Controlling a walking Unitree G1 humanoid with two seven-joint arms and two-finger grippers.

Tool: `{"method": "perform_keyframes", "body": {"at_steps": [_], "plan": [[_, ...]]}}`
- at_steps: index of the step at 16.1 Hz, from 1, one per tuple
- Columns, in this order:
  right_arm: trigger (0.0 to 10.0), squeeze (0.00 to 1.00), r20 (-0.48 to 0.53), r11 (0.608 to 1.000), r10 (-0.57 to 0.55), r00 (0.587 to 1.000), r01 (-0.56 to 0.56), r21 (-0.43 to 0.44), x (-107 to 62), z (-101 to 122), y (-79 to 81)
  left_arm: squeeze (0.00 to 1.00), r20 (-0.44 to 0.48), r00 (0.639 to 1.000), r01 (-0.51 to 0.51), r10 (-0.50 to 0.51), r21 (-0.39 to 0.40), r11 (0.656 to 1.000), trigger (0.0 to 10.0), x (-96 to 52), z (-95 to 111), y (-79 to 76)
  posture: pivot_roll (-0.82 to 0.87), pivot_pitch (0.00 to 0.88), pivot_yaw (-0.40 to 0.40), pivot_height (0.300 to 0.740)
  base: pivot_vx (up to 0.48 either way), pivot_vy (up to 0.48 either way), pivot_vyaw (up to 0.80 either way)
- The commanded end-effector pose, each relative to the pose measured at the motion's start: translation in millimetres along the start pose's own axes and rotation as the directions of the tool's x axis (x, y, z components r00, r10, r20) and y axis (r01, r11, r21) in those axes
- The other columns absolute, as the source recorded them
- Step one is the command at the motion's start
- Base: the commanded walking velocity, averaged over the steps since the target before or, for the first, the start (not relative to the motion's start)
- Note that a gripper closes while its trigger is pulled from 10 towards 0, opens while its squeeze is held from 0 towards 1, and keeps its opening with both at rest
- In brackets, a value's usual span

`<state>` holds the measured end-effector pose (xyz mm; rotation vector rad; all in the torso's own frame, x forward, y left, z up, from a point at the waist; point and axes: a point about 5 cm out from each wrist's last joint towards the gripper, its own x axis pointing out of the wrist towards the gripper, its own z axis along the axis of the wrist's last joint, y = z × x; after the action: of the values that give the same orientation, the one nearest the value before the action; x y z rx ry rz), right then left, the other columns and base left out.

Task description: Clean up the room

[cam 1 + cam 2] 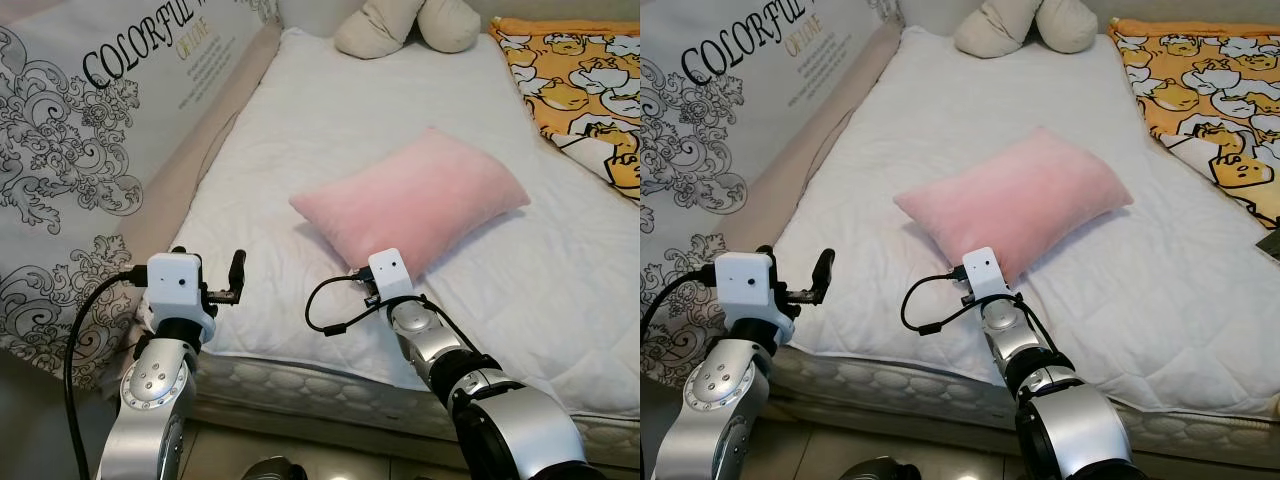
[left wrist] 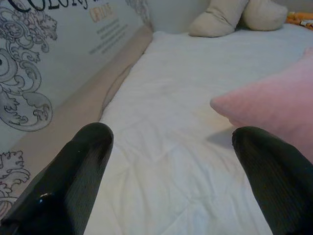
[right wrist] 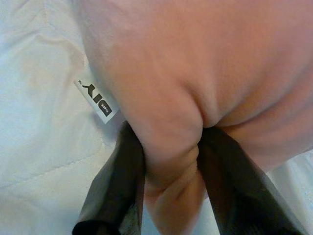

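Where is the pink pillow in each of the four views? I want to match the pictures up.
Left eye view: pink pillow lies mid-bed, just right of centre.
Right eye view: centre, slightly left of that spot.
Left wrist view: at the right edge, beyond the open left gripper.
Right wrist view: close up, its edge pinched by the right gripper.
Shared landmark: the white mattress.

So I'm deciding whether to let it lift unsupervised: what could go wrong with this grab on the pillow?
1. The right gripper pinches only a small fold at the edge of the pink pillow, so the plush fabric may slip out when lifted.
2. The left gripper hangs open beside the pillow, not supporting it, so it may swing or sag from the one corner.
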<state>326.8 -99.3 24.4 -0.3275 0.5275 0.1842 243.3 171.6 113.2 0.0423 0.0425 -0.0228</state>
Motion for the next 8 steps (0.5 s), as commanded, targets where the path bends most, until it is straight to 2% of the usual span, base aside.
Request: {"method": "perform_keyframes", "body": {"at_steps": [1,4,8], "plan": [[0.0,0.0,-0.003,1.0,0.015,1.0,-0.015,0.016,0.2,0.4,-0.3,0.0,-0.023,1.0,0.015,-0.016,-0.005,1.0,10.0,1.4,-4.2,-2.1,0.08,0.019,0.106,0.74,0.0,0.0,0.0],[0.0,0.0,0.056,0.998,0.013,0.998,-0.017,0.063,1.1,8.4,-15.3,0.0,-0.019,0.999,0.028,-0.029,-0.018,0.999,10.0,6.6,-5.1,-7.2,0.04,0.0,0.099,0.74,0.0,0.0,0.0],[0.0,0.0,0.197,0.995,-0.059,0.979,0.042,0.089,-4.8,9.2,-48.6,0.0,-0.003,0.999,0.046,-0.046,-0.034,0.998,10.0,13.7,-6.9,-14.7,-0.02,0.0,0.085,0.74,0.0,0.0,0.0]]}}
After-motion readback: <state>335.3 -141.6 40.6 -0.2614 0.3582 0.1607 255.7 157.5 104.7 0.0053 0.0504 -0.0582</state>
